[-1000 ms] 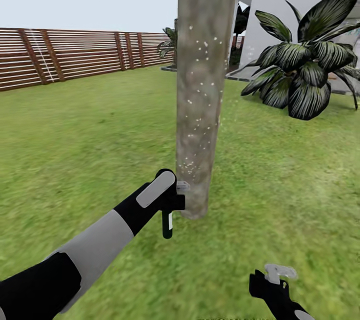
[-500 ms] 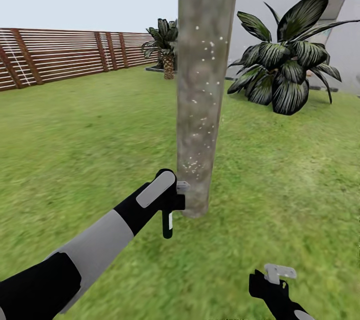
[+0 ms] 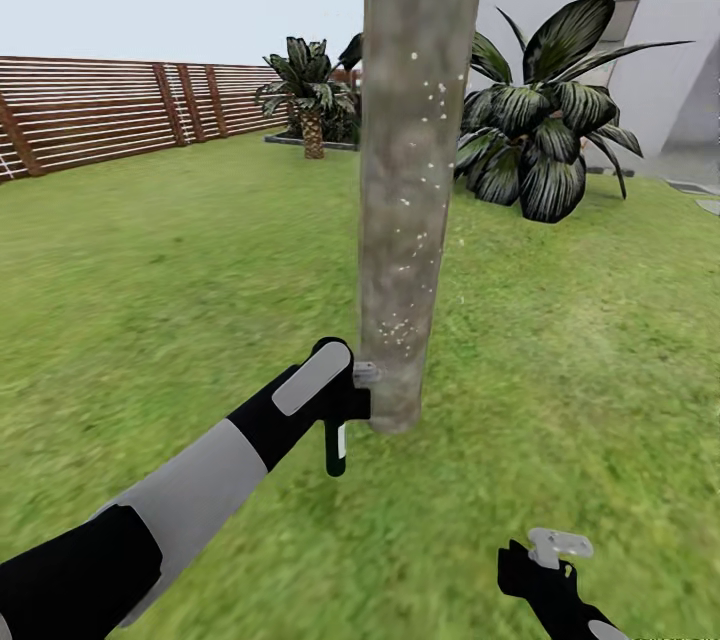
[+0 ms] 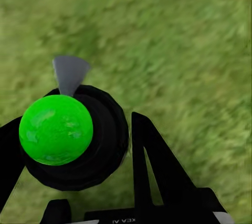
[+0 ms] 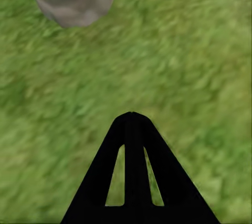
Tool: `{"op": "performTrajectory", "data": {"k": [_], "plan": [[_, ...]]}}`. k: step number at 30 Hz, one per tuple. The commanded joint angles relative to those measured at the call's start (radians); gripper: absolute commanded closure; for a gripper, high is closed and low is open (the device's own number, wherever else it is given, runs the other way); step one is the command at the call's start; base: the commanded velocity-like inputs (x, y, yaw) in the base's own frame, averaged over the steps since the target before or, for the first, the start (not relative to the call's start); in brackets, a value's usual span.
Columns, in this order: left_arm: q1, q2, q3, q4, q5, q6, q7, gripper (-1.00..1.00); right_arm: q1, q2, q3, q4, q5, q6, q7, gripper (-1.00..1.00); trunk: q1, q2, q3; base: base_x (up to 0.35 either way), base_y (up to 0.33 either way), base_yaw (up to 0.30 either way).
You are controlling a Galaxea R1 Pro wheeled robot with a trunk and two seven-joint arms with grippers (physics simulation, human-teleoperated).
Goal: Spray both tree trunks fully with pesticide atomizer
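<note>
**Spray patchy on trunk; bottle close in at the base**

While the right hand stays out of it, the left clamped on the pesticide atomizer [image 3: 335,448], the risk I read is uneven coverage. The nozzle sits low, just beside the tree trunk [image 3: 415,170] near its foot. From this one side and height, spray would likely miss the far face and upper bark. Standing this close, a swing of the arm could also knock the bottle against the bark.

Atomizer: slim dark bottle hanging below the hand, pale label stripe showing; in the left wrist view a glossy green cap [image 4: 55,129] on a black body.

Trunk: mottled grey-brown, with sparse white pesticide specks [image 3: 400,328] scattered up the near face, thickest low down. Large bare patches remain.

Right hand [image 3: 556,548]: low over the grass [image 3: 150,300], fingers together, nothing held.
</note>
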State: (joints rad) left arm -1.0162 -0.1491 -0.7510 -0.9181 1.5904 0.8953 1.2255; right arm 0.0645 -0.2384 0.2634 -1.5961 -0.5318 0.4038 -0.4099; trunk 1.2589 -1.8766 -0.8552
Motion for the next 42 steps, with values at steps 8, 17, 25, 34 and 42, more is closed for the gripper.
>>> {"op": "performTrajectory", "data": {"k": [8, 17, 25, 34, 42], "plan": [[-0.001, 0.0, -0.002, -0.007, 0.006, 0.007, 0.011, 1.0, 0.0, -0.001, 0.001, -0.002, -0.008, 0.0, -0.008, 1.0, 0.0, 0.0, -0.001, 0.102, 0.332, -0.189], [-0.001, 0.0, -0.002, -0.01, 0.006, 0.007, 0.011, 1.0, 0.0, -0.001, 0.0, -0.003, -0.009, 0.0, -0.007, 1.0, 0.0, 0.0, -0.001, 0.227, 0.268, -0.253], [-0.001, 0.0, -0.001, -0.009, 0.006, 0.006, 0.013, 1.0, 0.0, 0.0, 0.002, -0.003, -0.01, 0.0, -0.008, 1.0, 0.0, 0.0, -0.001, 0.12, 0.183, -0.189], [-0.001, -0.003, 0.001, -0.026, 0.007, 0.003, 0.1, 1.0, 0.0, 0.001, 0.001, -0.004, -0.01, 0.008, -0.009, 1.0, 0.0, 0.0, -0.001, 0.004, 0.007, -0.01], [-0.02, -0.014, 0.002, -0.072, 0.029, 0.008, 0.216, 1.0, 0.0, 0.004, 0.003, -0.004, -0.011, 0.01, -0.009, 1.0, 0.0, 0.0, -0.001, 0.0, 0.0, 0.0]]}}
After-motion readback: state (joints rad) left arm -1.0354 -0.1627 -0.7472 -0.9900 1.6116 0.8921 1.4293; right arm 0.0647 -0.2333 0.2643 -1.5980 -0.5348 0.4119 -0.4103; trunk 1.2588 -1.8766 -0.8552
